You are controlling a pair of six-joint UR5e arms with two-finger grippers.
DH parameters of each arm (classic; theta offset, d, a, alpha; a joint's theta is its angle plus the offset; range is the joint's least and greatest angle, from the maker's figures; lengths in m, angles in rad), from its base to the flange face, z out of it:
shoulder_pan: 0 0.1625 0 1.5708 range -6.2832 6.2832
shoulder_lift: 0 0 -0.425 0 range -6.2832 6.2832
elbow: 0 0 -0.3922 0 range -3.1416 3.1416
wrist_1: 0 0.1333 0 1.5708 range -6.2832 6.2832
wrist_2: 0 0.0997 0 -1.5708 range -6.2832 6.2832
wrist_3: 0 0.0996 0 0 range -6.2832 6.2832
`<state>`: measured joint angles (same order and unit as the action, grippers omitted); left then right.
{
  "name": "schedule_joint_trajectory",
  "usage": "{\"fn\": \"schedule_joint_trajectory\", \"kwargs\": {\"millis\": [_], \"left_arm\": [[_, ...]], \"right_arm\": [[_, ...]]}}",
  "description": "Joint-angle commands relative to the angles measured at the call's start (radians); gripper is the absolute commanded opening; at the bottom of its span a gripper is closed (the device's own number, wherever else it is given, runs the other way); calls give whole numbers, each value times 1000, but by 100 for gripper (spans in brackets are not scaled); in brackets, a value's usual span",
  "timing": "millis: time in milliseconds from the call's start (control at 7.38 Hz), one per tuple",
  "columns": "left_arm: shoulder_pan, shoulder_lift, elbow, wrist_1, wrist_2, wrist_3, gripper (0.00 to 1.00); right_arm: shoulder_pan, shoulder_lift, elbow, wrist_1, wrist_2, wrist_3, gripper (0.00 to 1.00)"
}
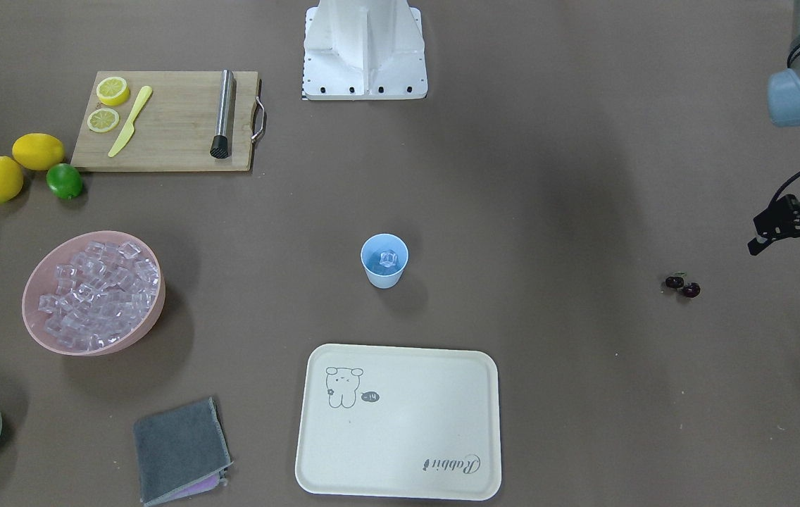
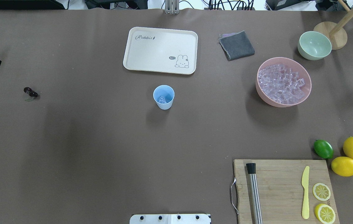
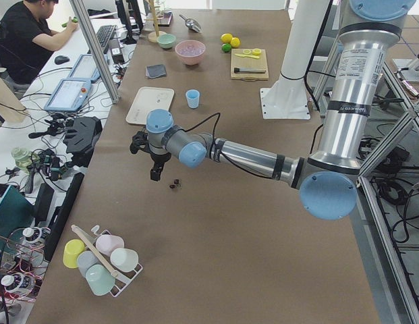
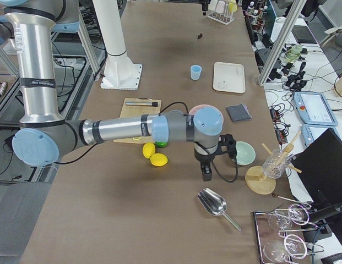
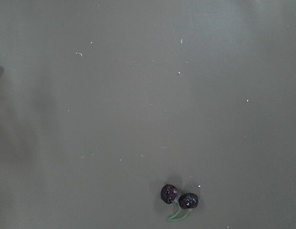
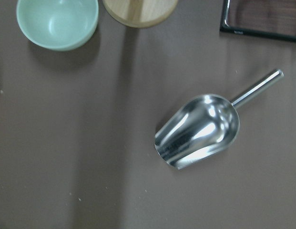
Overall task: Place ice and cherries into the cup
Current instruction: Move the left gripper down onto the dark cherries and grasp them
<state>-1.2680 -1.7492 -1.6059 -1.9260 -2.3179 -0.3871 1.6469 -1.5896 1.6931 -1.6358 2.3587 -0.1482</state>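
Note:
The light-blue cup (image 1: 384,260) stands upright mid-table and holds at least one ice cube (image 1: 389,259); it also shows in the overhead view (image 2: 163,97). More ice (image 1: 97,292) fills the pink bowl (image 1: 37,278). The cherries (image 1: 682,286) lie on the bare table, far from the cup, and sit low in the left wrist view (image 5: 179,197). My left gripper (image 1: 786,252) hovers above and just beside them, jaws apart and empty. My right gripper (image 4: 206,173) shows only in the exterior right view, above a metal scoop (image 6: 198,131); it is open.
A cream tray (image 1: 400,486) lies beyond the cup. The cutting board (image 1: 167,141) carries a knife, muddler and lemon slices, with two lemons and a lime (image 1: 64,181) beside it. A pale green bowl (image 2: 314,45) and grey cloth (image 2: 236,45) lie near the pink bowl.

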Motion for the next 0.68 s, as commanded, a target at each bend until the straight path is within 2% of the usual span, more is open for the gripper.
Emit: {"fn": "schedule_joint_trajectory", "kwargs": {"millis": [0,407,542], "left_arm": [[1,-38,84,-7,17,2,98],[63,-76,141,-4,34,4,98],[117,-93,164,-10,95,2,97]], "right_arm": [[21,-101,-3,51,22,16,100],[21,-102,3,53,22,18,100],[21,-99,5,54,22,16,100]]}}
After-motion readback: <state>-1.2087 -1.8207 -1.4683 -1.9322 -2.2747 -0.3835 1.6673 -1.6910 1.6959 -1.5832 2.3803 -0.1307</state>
